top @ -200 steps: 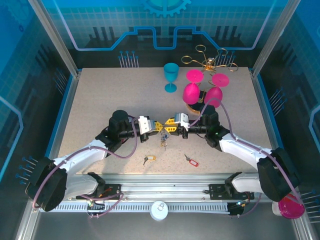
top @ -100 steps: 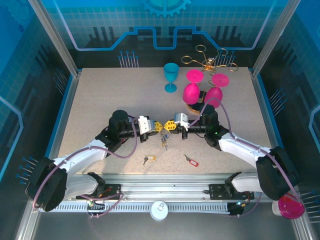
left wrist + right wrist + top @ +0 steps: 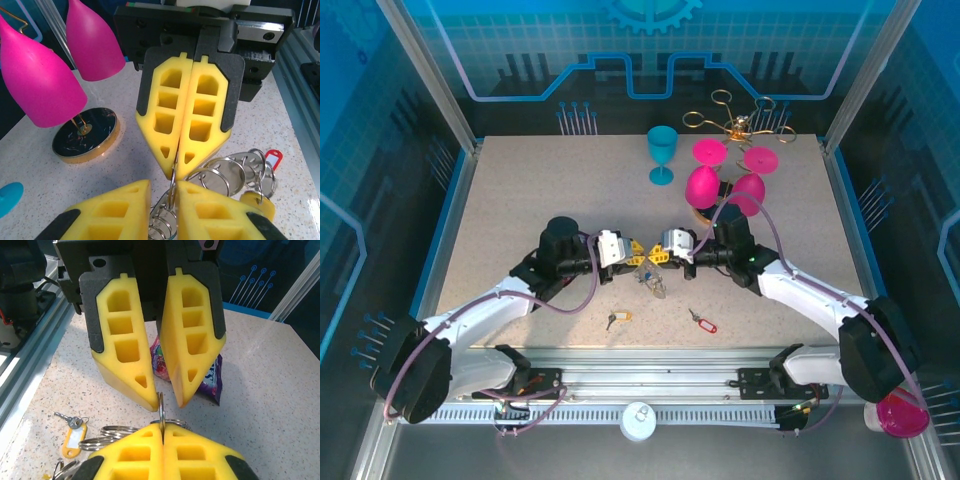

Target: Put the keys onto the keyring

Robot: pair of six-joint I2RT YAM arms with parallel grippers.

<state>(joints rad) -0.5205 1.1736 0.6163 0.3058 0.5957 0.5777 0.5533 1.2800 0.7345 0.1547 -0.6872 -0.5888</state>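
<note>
The keyring [image 3: 655, 278] is a bunch of linked silver split rings hanging between the two grippers at mid-table. My right gripper [image 3: 162, 429] is shut on the edge of its top ring [image 3: 161, 407]. It appears across in the left wrist view [image 3: 175, 175], pinching that ring. My left gripper [image 3: 164, 192] stands open, with the ring's edge [image 3: 172, 187] loose in the gap between its jaws. A yellow-tagged key [image 3: 257, 207] hangs among the rings. Another yellow-tagged key [image 3: 617, 319] and a red-tagged key [image 3: 702, 322] lie on the table nearer the front edge.
A teal goblet [image 3: 662, 152] stands at the back. Two pink goblets [image 3: 701, 185] hang bowl-down over a black gold-rimmed disc [image 3: 86, 135], just behind the right arm. A gold wire rack [image 3: 735, 120] sits at the back right. A purple candy wrapper [image 3: 210, 377] lies under the left arm.
The right gripper's jaws have closed on the ring and the left gripper's jaws have parted off it. The right gripper has turned slightly, and the hanging rings have swung.
</note>
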